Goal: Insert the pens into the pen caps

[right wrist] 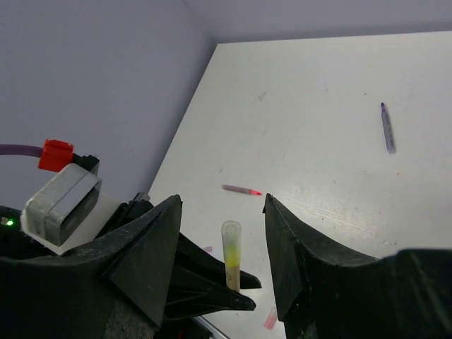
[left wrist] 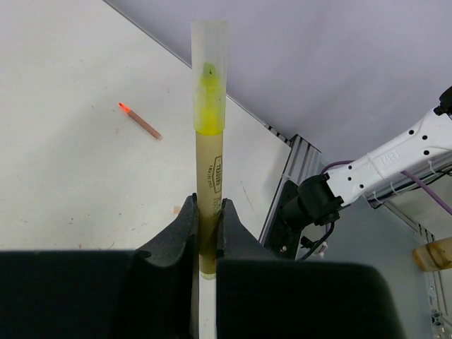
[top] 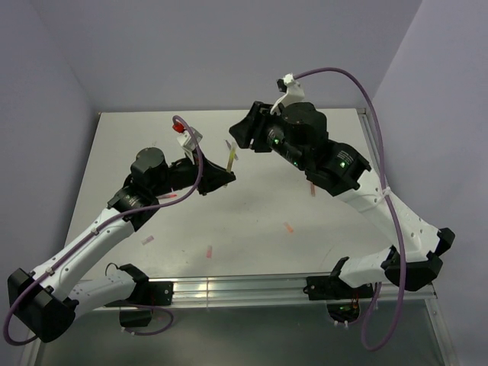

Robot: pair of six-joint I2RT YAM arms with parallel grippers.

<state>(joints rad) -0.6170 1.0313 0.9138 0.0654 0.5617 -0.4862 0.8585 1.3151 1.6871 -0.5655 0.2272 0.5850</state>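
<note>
Jaws, left gripper (left wrist: 208, 203): closed tight on the lower barrel of the yellow pen (left wrist: 210, 166), one black finger on each side.

Jaws, right gripper (right wrist: 222, 205): standing wide apart and holding nothing; the pen's top shows in the gap between the two fingers, touching neither.

Yellow pen: held upright off the table (top: 114, 152), between the two grippers. A pale yellow cap (left wrist: 210, 42) sits over its tip.

Left wrist view:
- This view shows the yellow nib through the translucent cap, and alone shows the dark print on the barrel.
- An orange-tipped pen (left wrist: 141, 121) lies loose on the table beyond.
- The right arm's white link (left wrist: 385, 164) is seen off the table's railed edge.

Right wrist view:
- A dark purple pen (right wrist: 387, 127) lies well apart on the open table.
- A pink-red pen (right wrist: 241, 190) lies nearer the side wall.
- A pink cap (right wrist: 270, 319) lies at the bottom edge.
- The capped pen (right wrist: 231, 258) rises from the left gripper (right wrist: 212, 286) below.
- Whether the pink-red pen is the one seen from the left wrist cannot be told.

Top view:
- The yellow pen (top: 231, 158) is a small tilted stick at mid-table. The left gripper (top: 223, 177) is under it and the right gripper (top: 244, 136) just beside its upper end.
- The cap is too small to make out here.
- Small reddish pieces lie scattered on the nearer half of the table.
</note>
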